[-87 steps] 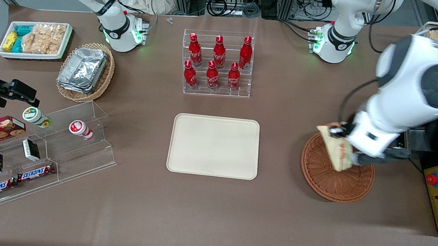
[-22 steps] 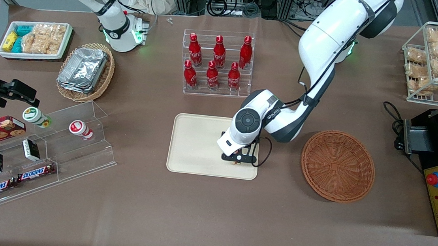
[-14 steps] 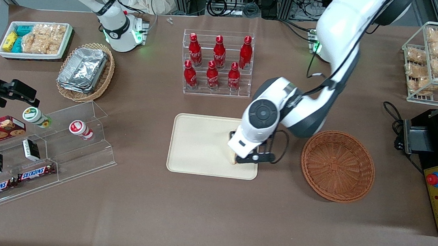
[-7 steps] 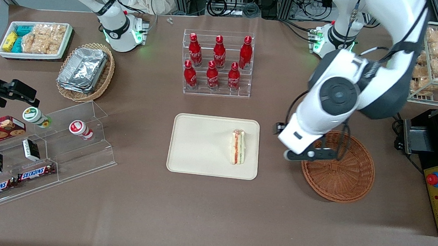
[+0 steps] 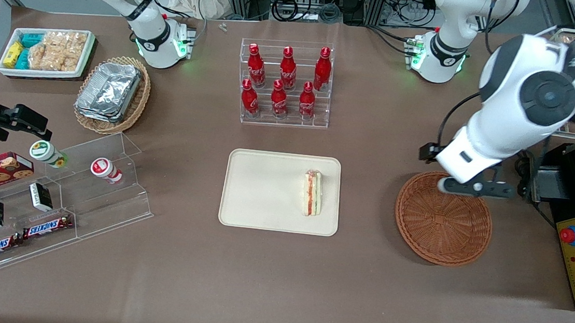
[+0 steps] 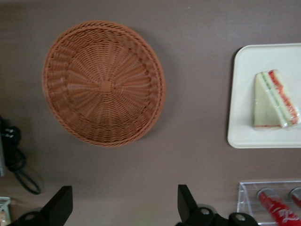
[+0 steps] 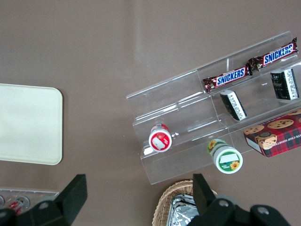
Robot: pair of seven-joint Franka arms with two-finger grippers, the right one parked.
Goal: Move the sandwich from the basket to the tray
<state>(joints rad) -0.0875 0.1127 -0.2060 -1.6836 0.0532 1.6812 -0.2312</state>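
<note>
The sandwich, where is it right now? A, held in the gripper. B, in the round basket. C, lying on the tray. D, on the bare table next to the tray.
C: the sandwich lies on the tray, at its end nearer the basket, which holds nothing, while the open gripper hovers empty above the table beside the basket.

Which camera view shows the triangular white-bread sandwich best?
The left wrist view: the triangular white-bread sandwich shows its bread face and layered filling. The front view shows only its cut edge; the right wrist view misses it. The open pincer hangs above the table.
</note>
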